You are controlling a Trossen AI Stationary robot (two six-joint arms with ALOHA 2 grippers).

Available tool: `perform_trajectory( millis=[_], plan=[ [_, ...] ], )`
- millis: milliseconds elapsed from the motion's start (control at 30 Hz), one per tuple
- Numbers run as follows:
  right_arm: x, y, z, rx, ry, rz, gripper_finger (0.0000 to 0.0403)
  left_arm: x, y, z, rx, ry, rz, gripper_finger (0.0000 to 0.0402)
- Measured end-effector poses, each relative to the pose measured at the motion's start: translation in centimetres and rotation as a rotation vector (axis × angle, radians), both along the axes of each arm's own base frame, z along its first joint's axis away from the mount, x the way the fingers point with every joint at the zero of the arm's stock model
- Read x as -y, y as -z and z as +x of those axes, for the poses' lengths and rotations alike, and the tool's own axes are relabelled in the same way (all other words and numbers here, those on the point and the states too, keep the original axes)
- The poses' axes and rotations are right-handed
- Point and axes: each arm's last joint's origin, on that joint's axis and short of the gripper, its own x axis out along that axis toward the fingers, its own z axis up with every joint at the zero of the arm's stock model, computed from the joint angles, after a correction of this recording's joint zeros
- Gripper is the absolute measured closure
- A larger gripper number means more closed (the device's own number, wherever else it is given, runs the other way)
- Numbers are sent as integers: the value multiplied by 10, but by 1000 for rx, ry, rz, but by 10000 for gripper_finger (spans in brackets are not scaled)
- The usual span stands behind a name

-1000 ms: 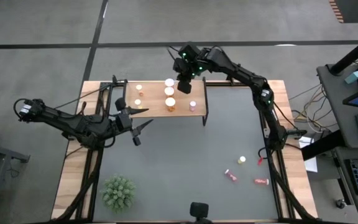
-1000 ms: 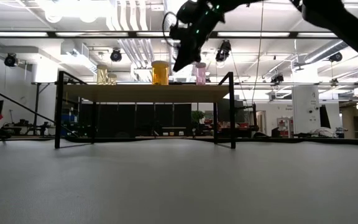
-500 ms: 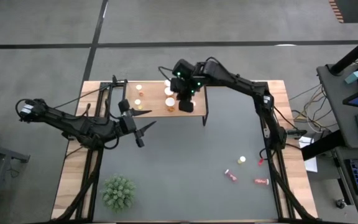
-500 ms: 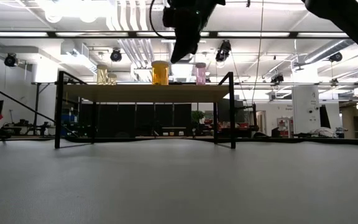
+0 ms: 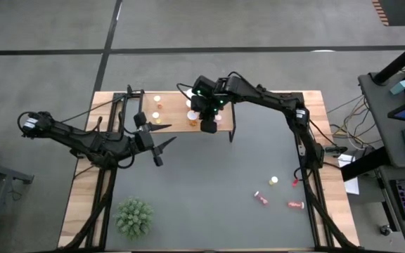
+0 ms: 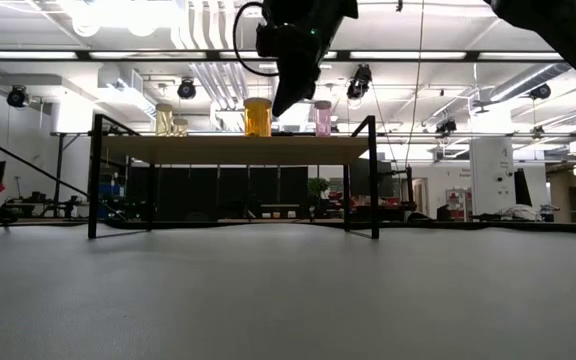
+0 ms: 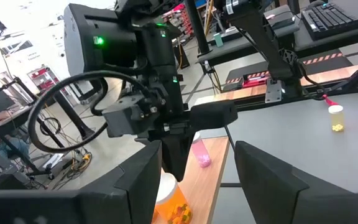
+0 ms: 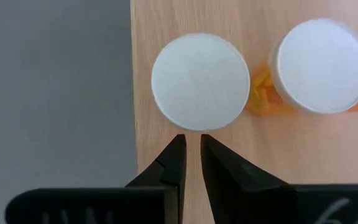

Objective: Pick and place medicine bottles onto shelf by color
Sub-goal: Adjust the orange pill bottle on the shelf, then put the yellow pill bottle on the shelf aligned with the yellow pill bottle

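The right gripper (image 8: 191, 152), fingers nearly closed and empty, hangs above the shelf (image 5: 178, 121), where medicine bottles (image 6: 258, 117) stand upright, caps up. The left gripper (image 5: 162, 145), spread open and empty, waits over the counter (image 5: 209, 190) near the shelf's left end.

1. In the high view the right hand (image 5: 207, 125) covered part of the shelf (image 5: 174, 124) and some bottles there.
2. The two pink bottles (image 5: 261, 199) lying on the worktop (image 5: 209, 190) were too small to read.
3. The low view cut off the right arm at its top edge.
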Motion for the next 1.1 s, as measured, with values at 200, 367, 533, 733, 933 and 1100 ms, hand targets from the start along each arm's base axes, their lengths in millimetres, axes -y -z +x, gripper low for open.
perform_trajectory(
  millis=[200,367,533,733,933,1100],
  plan=[
    [1,-2,3,31,0,-10,365,0,0,0,0,0,1,214],
    [1,-2,2,30,1,-9,365,0,0,0,0,0,1,214],
    [-3,-13,-7,32,1,-10,365,0,0,0,0,0,1,214],
    [-37,-50,-32,90,-20,-1,372,0,0,1,0,2,-2,214],
    [-92,-59,-63,78,-39,77,393,1,1,2,-4,4,-6,214],
    [-140,-49,-91,43,10,195,394,1,-1,2,3,6,-9,214]
  ],
)
